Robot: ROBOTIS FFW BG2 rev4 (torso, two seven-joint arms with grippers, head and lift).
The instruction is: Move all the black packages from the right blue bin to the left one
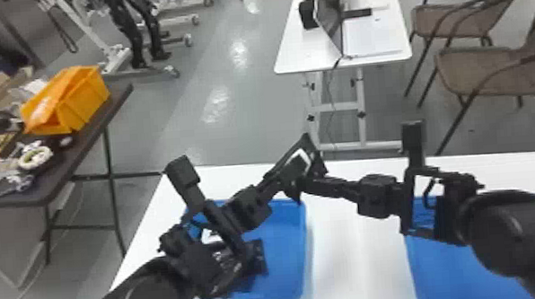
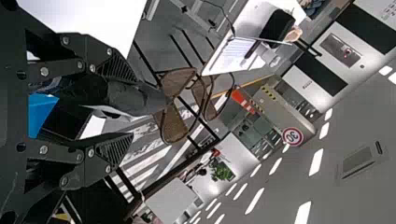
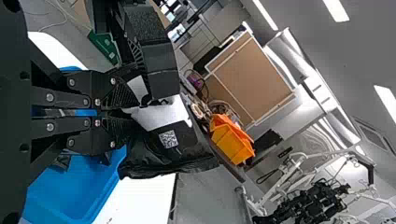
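Above the left blue bin (image 1: 306, 247), my right gripper (image 1: 299, 184) is shut on a black package (image 1: 286, 164) with a white label. The same package (image 3: 163, 151) hangs from my right gripper (image 3: 125, 108) in the right wrist view. My left gripper (image 1: 270, 188) meets the package from the other side. In the left wrist view my left gripper (image 2: 130, 109) is open, its fingers apart with dark material (image 2: 135, 97) between them. Other black packages (image 1: 254, 262) lie in the left bin, partly behind the left arm. The right blue bin (image 1: 441, 265) sits partly under the right arm.
Both bins stand on a white table (image 1: 355, 253). Beyond it are another white table (image 1: 341, 63) and brown chairs (image 1: 477, 69). To the left, a dark table (image 1: 74, 160) carries an orange crate (image 1: 81, 101) and loose items.
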